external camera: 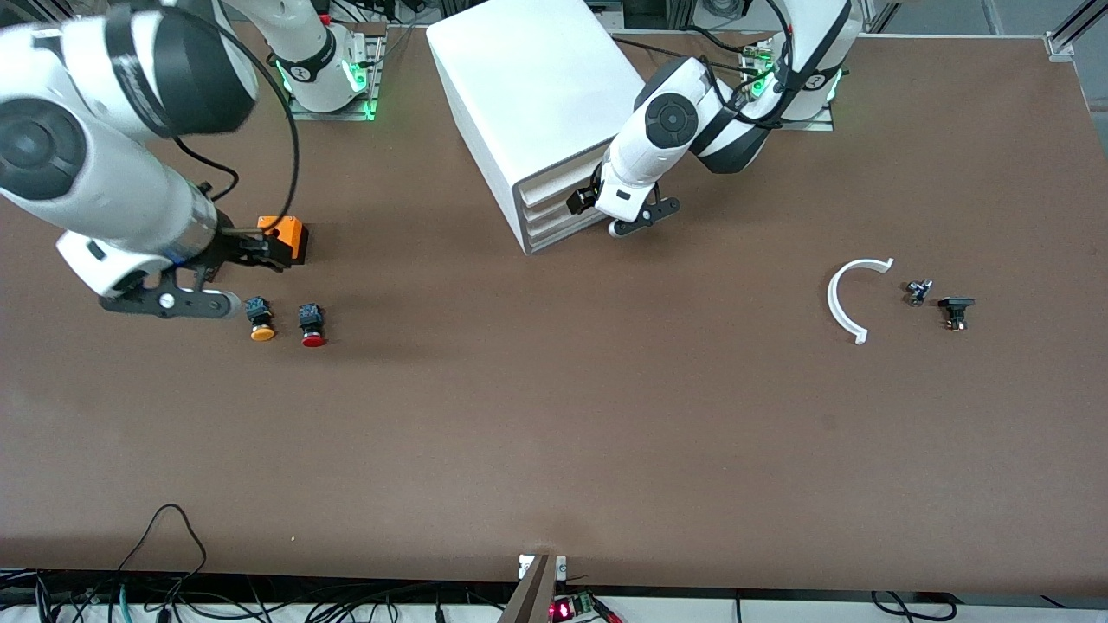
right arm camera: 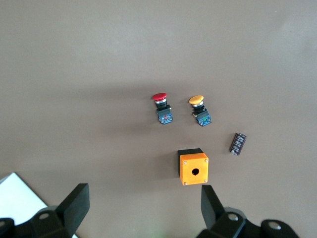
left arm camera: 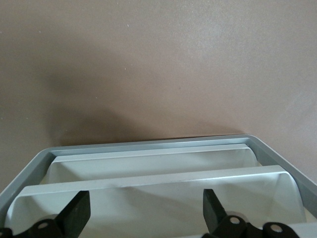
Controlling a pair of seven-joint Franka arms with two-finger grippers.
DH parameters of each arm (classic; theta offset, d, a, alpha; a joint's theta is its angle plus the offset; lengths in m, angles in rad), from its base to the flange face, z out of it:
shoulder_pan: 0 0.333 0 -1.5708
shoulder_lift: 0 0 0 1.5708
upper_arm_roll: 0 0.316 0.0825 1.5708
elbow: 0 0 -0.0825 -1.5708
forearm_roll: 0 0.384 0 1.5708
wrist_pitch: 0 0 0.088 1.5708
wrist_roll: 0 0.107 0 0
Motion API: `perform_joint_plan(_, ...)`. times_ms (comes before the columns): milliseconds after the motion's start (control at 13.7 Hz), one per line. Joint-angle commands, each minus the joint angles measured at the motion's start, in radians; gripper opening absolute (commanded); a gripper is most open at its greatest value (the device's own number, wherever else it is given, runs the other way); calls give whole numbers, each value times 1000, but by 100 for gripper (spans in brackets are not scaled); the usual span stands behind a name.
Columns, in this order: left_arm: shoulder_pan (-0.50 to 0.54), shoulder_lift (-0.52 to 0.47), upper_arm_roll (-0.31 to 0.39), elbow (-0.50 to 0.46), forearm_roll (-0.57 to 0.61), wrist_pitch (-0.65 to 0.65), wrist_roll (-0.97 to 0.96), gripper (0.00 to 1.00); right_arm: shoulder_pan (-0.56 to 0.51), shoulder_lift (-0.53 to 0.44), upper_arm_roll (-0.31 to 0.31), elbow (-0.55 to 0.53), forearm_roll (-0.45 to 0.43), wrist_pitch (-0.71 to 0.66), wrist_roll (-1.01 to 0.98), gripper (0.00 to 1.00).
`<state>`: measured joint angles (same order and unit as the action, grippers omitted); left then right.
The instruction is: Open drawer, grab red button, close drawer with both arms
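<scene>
Task barely begun: left tool (external camera: 597,201), spread wide, meets the top drawer (external camera: 554,183) at upper centre (still closed); right tool (external camera: 260,251), also wide, hovers over the orange cube (external camera: 286,237); red button (external camera: 312,323) lies ungrabbed on the surface (external camera: 554,433).

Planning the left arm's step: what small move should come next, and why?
Probably ease the left end effector onto the drawer front lip and shut on it: its open fingers straddle the closed drawer, gripping nothing. The right end effector hangs open above the orange cube.
</scene>
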<state>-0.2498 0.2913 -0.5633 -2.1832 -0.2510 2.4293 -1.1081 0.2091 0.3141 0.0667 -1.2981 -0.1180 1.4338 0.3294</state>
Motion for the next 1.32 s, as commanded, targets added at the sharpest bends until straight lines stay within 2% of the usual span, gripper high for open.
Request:
perform_joint_plan(0, 27, -52, 2, -24, -31, -16, 7, 100, -20, 19, -1, 60, 14, -53, 36, 100)
perform_joint_plan(146, 93, -69, 6, -17, -19, -3, 8, 100, -104, 14, 1, 74, 17, -55, 27, 100)
perform_joint_plan(292, 193, -99, 34, 17, -17, 0, 10, 100, -175, -15, 2, 42, 20, -53, 28, 100)
perform_joint_plan(438, 260, -141, 69, 57, -17, -12, 77, 100, -217, -99, 4, -85, 27, 32, -2, 100)
perform_joint_plan(584, 276, -182, 179, 98, -14, -59, 154, 100, -230, -168, 1, -199, 44, 106, -67, 100)
perform_joint_plan(658, 280, -195, 228, 130, -1, -108, 227, 100, -243, -167, -4, -202, 44, 99, -119, 100)
perform_joint_plan(804, 293, -201, 319, 244, 4, -292, 454, 100, -243, -165, -37, -207, 46, 99, -197, 100)
perform_joint_plan(950, 293, -211, 429, 350, 6, -442, 658, 100, -243, -179, -44, -239, 47, 97, -230, 100)
perform_joint_plan(1096, 293, -218, 506, 452, 7, -594, 865, 100, -243, -272, -54, -356, 46, 138, -262, 100)
perform_joint_plan(1242, 291, -253, 520, 487, 89, -660, 916, 100, -243, -375, -54, -493, 47, 203, -282, 100)
